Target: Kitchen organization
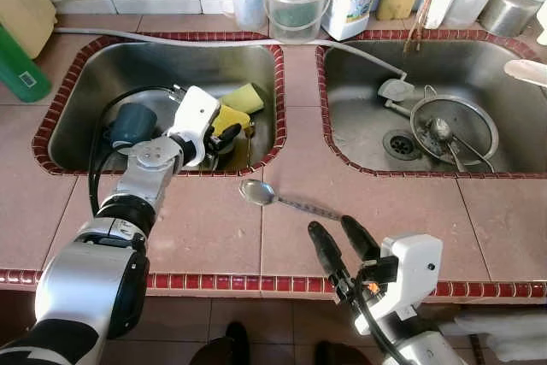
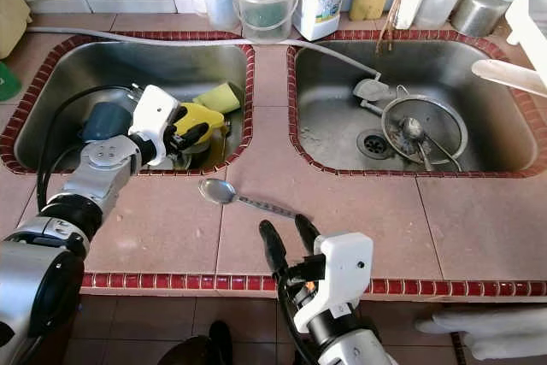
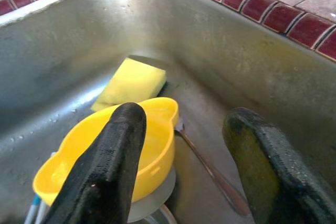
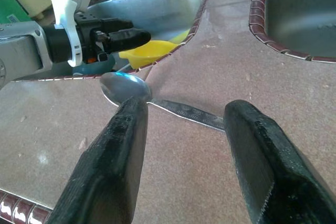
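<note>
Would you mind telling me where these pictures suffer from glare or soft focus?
Right wrist view: the spoon bowl glints bluish-white, and the near black fingers are soft. Left wrist view: the fingers are blurred up close, while the yellow bowl and sponge stay fairly clear. Left eye view: evenly lit and sharp.

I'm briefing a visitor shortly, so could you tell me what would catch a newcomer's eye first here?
Probably the spoon lying on the tiled counter in front of the two sinks, with the open right gripper just short of its handle. Next, the open left gripper reaching into the left sink over a yellow bowl, a yellow sponge beyond.
</note>
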